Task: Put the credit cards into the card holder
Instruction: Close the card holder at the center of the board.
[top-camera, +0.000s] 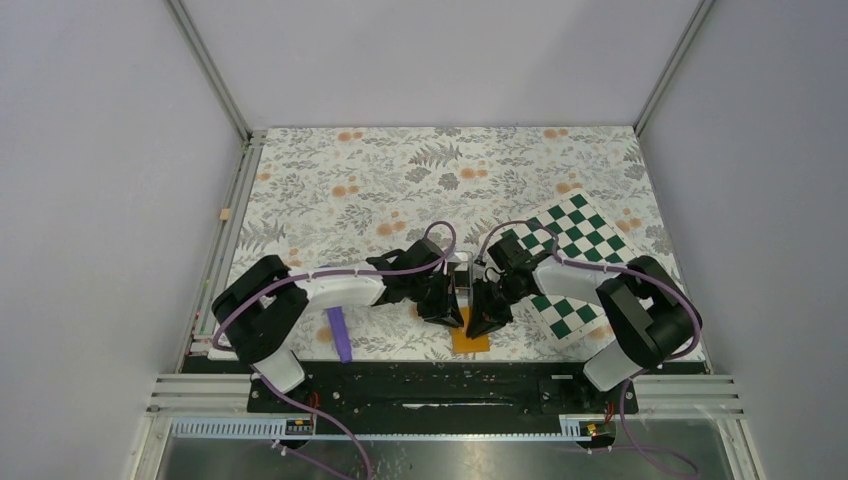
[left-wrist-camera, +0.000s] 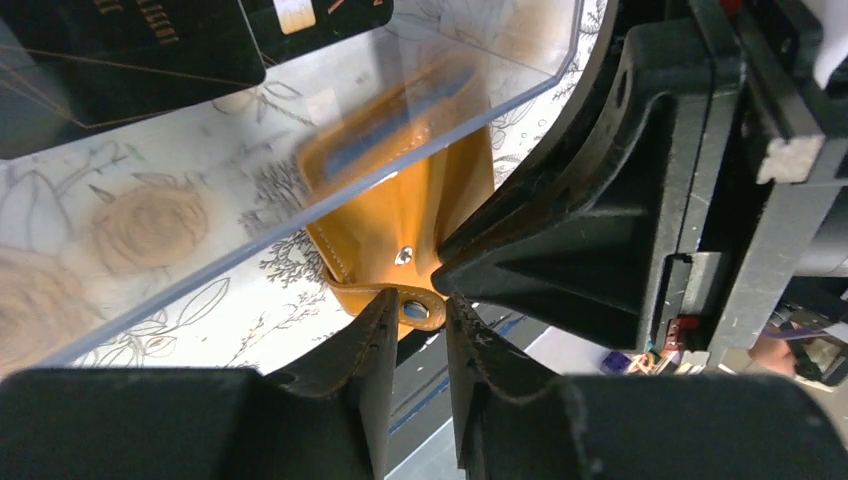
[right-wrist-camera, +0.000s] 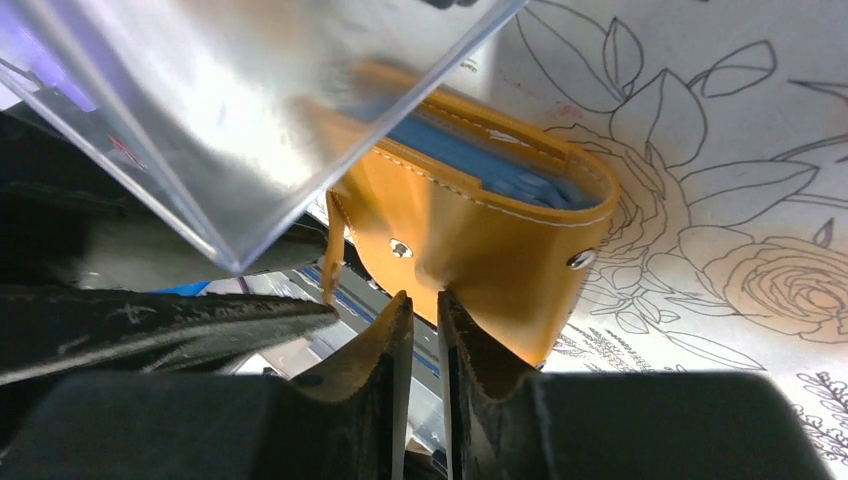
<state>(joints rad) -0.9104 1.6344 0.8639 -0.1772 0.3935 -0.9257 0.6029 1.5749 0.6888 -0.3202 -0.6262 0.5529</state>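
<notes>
**Near-centre cluster: contents**

card holder (right-wrist-camera: 480, 250), orange: lying on floral tablecloth (top-camera: 400, 170) at near centre, gaping slightly, showing blue lining.
left gripper (left-wrist-camera: 418, 300): reaching in from left, fingers narrowed either side of the snap tab; grip impossible to tell.
right gripper (right-wrist-camera: 419, 298): reaching in from right, fingers narrowed at the cover's near edge; grip impossible to tell.
clear plastic box (left-wrist-camera: 300, 150): sitting just beyond card holder, between both arms, containing black credit cards (left-wrist-camera: 130, 45).
checkerboard (top-camera: 575, 250): lying at right.
purple strip (top-camera: 340, 333): lying near left.
</notes>
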